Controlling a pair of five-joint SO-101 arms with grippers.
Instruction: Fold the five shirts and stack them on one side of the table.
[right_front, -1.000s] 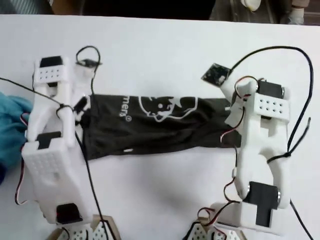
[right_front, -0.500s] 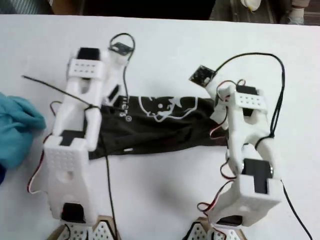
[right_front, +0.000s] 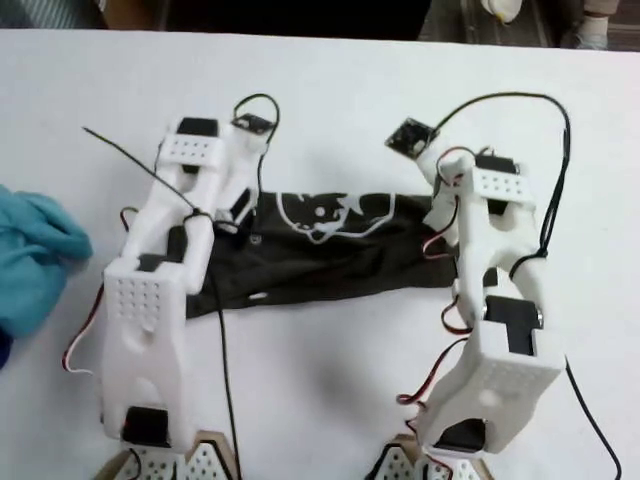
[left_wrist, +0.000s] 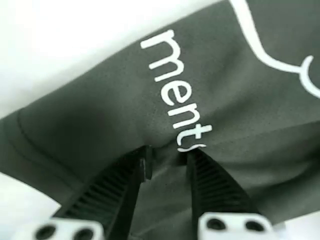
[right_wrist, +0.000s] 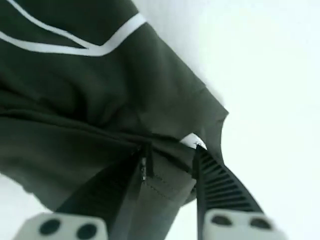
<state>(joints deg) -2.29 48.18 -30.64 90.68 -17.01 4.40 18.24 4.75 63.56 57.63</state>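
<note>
Far left edge of the counter (right_front: 330, 90): teal shirt (right_front: 35, 262), bunched up, not folded, well apart from both arms.

Next over: left arm (right_front: 160, 290) stretched fwd from the near edge, left gripper (right_front: 243, 208) down on the left end of the black shirt (right_front: 330, 262). Left wrist view: fingers (left_wrist: 117, 187) apart over the black fabric, just beside the white lettering. Cloth puckers btwn the tips.

Black shirt lies mid-counter as a long band running left-right. White line graphic faces up along its far edge, roughly btwn the two grippers. Some wrinkles on the near side.

Right end: right gripper (right_front: 442, 212) sits on the shirt's right edge. Right arm (right_front: 495, 300) angles back to its base at the near edge. Right wrist view: fingers (right_wrist: 220, 185) apart at the shirt's edge layers, a bit of white showing by one tip. Bare counter just past the shirt's corner.
</note>
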